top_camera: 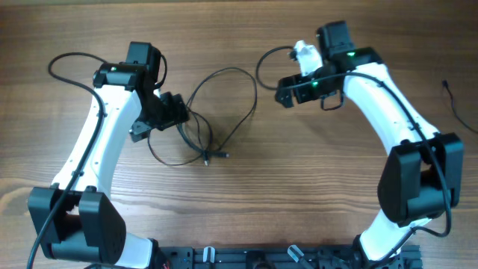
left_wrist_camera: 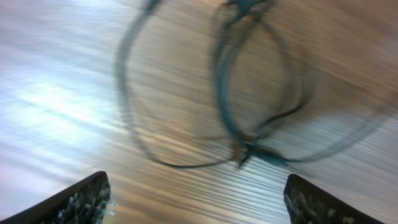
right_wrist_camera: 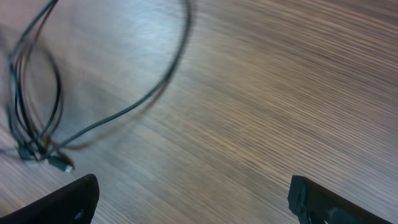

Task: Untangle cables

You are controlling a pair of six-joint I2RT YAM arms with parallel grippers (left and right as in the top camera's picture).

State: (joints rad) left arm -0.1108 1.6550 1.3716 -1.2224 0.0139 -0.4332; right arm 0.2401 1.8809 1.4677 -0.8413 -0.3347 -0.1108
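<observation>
1. Wood-grain counter (top_camera: pixel 299 172) carries the cables (top_camera: pixel 224 70) near its middle, between the two arms: thin dark wire lying in loose overlapping loops, flat on the surface.
2. The loops gather at their lower end, where the small plug ends (top_camera: pixel 215 155) lie close together on the wood.
3. The left arm (top_camera: pixel 112 127) reaches in from the left, and its black wrist sits over the left edge of the loops, hiding part of the wire from above.
4. The left jaws are spread wide. In the left wrist view the two fingertips (left_wrist_camera: pixel 81 202) sit at the bottom corners with only bare wood between them, and the cables (left_wrist_camera: pixel 224 81) lie beyond them, blurred and unheld.
5. The right arm (top_camera: pixel 373 97) stands to the right of the loops, apart from them.
6. The right jaws are also spread wide and pinch nothing. Its fingertips (right_wrist_camera: pixel 336 202) frame bare counter, with the cables (right_wrist_camera: pixel 124 114) and plugs (right_wrist_camera: pixel 59 163) off to the left of that view.
7. Thicker black arm leads (top_camera: pixel 52 63) curl beside each arm's wrist. The one on the right arm loops just beside the upper right of the thin wire.
8. Another thin dark wire (top_camera: pixel 455 101) lies at the far right edge of the counter, well apart from the loops.
9. A black base rail (top_camera: pixel 284 255) runs along the near edge.
</observation>
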